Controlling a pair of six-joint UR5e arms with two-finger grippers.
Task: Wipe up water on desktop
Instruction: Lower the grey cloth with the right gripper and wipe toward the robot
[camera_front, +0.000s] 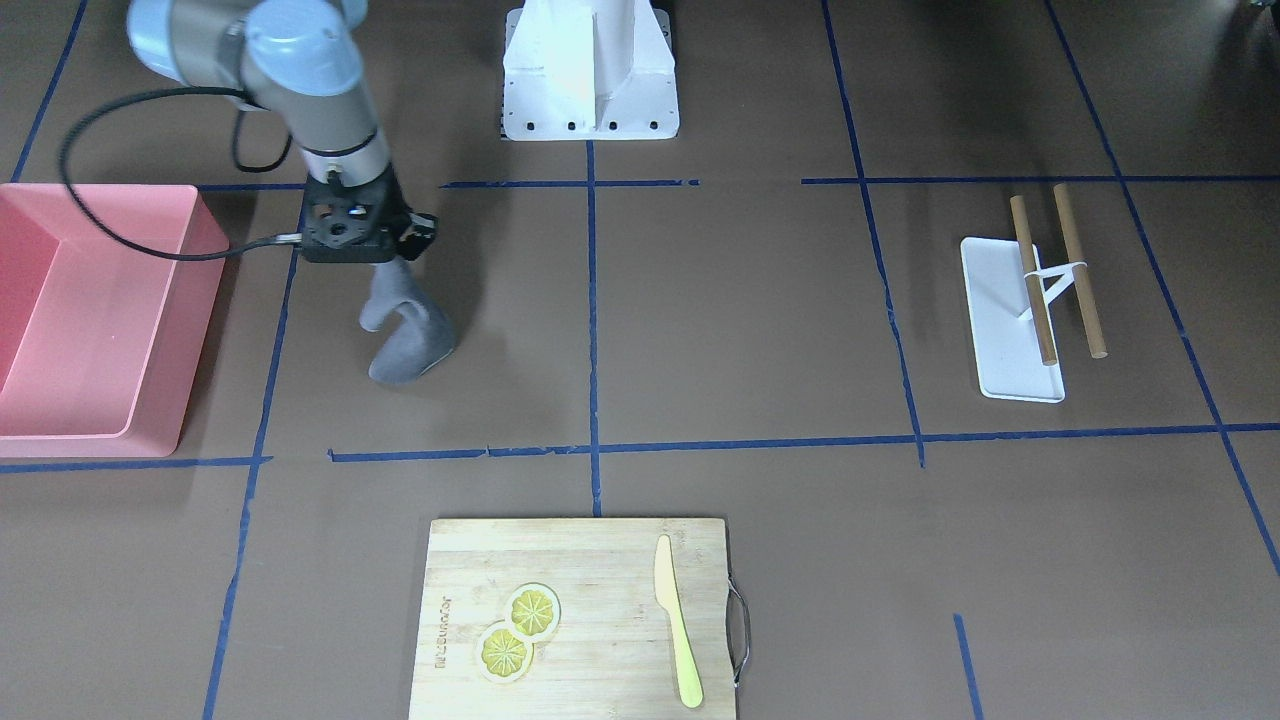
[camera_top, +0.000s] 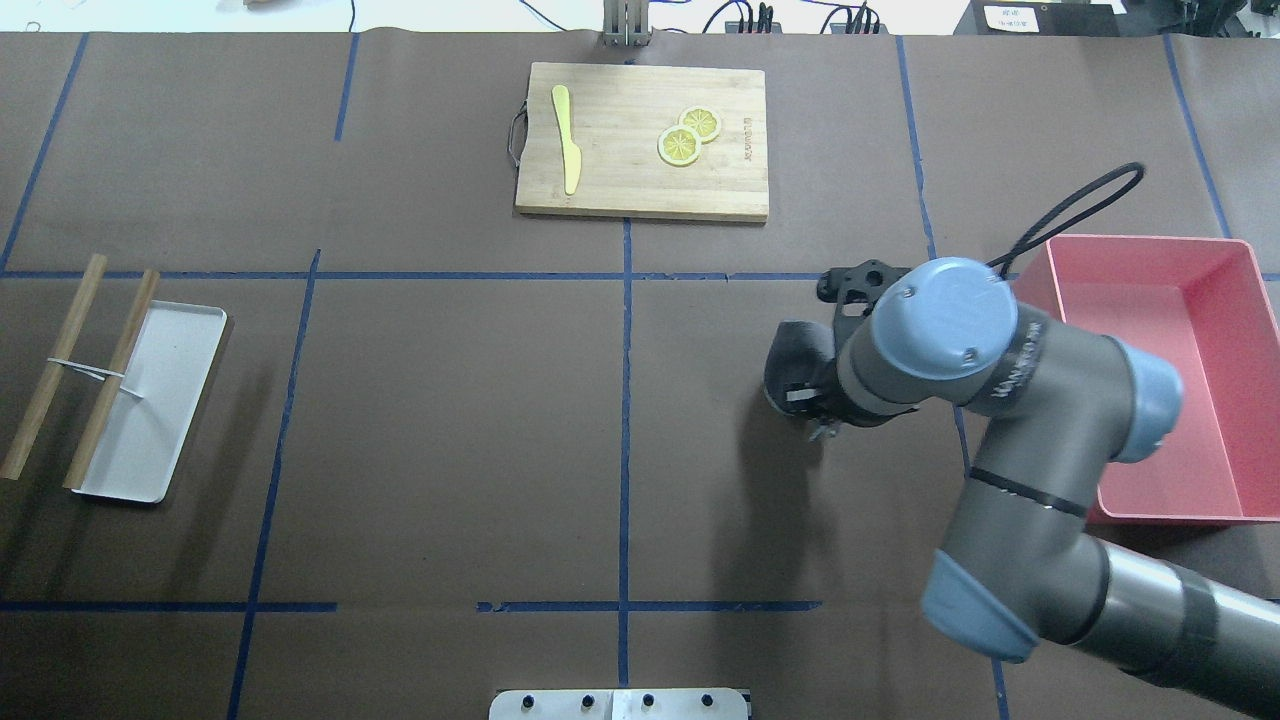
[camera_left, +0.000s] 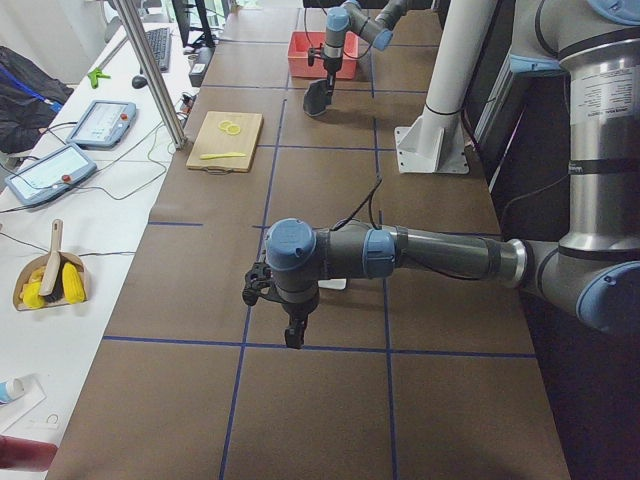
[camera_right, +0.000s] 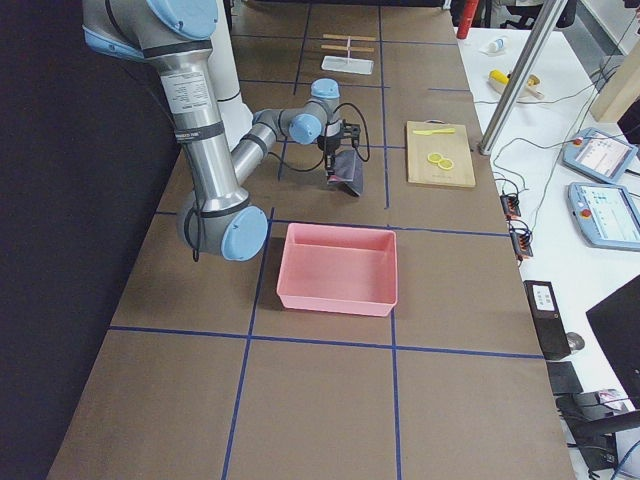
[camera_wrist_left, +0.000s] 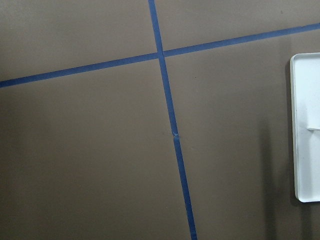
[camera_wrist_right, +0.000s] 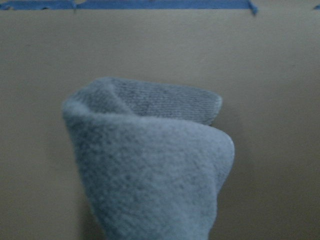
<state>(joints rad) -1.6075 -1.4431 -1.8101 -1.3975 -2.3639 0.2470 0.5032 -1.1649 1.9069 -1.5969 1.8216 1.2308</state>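
Right gripper (camera_front: 385, 258) downward, jaws pinched.

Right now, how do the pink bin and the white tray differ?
The pink bin is deep-walled; the white tray is shallow and low-rimmed. Two wooden sticks are held up over the tray; none touch the bin. The bin sits close to the right gripper, which holds a grey cloth; the tray lies far off on the robot's left. Both are rectangular and rest on the desktop.
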